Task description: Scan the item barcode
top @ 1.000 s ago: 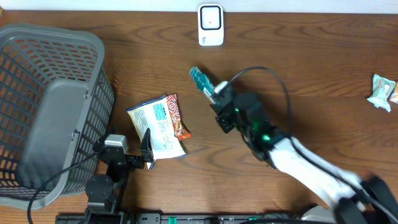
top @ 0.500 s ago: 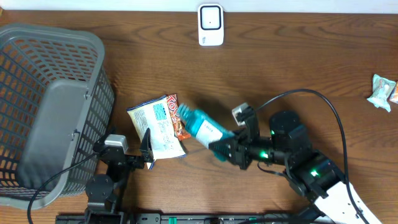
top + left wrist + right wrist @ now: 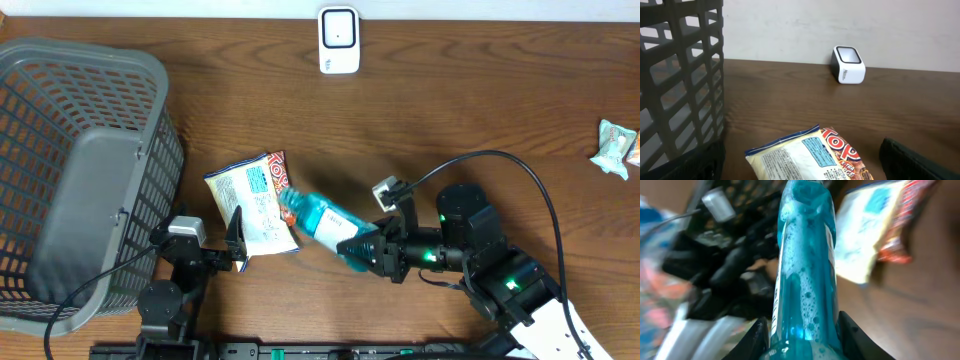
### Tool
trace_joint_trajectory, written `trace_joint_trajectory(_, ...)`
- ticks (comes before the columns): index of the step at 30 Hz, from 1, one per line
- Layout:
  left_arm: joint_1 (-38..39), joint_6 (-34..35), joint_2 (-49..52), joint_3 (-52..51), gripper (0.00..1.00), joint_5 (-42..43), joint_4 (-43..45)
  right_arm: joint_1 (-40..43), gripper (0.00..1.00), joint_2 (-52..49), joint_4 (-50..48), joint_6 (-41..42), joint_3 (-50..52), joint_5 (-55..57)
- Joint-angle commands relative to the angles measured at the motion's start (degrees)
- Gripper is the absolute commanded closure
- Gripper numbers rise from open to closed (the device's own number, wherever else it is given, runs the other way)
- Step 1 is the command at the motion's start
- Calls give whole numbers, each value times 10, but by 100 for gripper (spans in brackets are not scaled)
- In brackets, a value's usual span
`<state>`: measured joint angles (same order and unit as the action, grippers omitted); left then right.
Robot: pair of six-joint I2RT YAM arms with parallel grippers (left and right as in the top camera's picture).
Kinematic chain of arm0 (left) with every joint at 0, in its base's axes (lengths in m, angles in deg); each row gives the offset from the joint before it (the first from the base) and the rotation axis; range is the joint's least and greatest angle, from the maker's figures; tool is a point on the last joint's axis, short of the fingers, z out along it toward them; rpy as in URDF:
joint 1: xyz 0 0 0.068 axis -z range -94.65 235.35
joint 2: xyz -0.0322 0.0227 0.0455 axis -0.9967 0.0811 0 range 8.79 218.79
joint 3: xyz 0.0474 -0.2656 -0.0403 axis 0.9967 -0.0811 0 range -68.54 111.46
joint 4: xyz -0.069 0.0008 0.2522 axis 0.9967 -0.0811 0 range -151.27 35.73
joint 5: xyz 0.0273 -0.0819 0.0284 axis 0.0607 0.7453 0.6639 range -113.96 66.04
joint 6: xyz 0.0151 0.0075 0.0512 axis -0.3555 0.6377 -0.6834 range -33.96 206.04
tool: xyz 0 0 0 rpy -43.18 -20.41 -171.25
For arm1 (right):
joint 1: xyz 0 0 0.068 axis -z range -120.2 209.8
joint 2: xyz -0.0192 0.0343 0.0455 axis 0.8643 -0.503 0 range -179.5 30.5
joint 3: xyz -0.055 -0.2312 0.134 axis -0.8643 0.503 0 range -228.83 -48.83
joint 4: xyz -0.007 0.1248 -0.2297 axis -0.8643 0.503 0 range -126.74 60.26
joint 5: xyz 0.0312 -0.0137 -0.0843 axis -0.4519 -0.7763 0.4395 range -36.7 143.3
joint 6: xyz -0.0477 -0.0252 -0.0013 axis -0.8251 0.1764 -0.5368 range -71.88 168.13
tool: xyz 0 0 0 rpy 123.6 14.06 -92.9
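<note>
Overhead, I see my right gripper point(image 3: 362, 250) clamped on the base end of the blue bottle point(image 3: 318, 222), fingers narrowed around it. The bottle's neck points toward 10 o'clock, its tip just reaching the snack packet point(image 3: 255, 200). The scanner point(image 3: 339, 40) stands at 12 o'clock by the far edge, well apart from the bottle. My left gripper point(image 3: 200, 250) sits at 7 o'clock beside the basket point(image 3: 172, 150), fingers spread wide, holding nothing.
</note>
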<state>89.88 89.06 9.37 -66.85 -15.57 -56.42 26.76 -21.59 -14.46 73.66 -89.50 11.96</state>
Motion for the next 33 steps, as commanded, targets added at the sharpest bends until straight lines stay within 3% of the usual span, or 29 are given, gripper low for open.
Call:
trace_joint_trajectory(1,-3,3,-3,-15,2,-1,-10,0,99,0,-9,-103,-8,168)
trace_joint_trajectory(6,-3,3,-3,-15,2,-1,-10,0,99,-73,-75,-175,-8,339)
trace_joint_trajectory(14,-3,3,-3,-15,2,-1,-10,0,99,-242,-352,-326,-8,350)
trace_joint_trajectory(21,-3,3,-3,-15,2,-1,-10,11,99,-330,-556,-377,-21,398)
trace_joint_trajectory(33,-3,3,-3,-15,2,-1,-10,71,99,-552,-559,-607,-280,445)
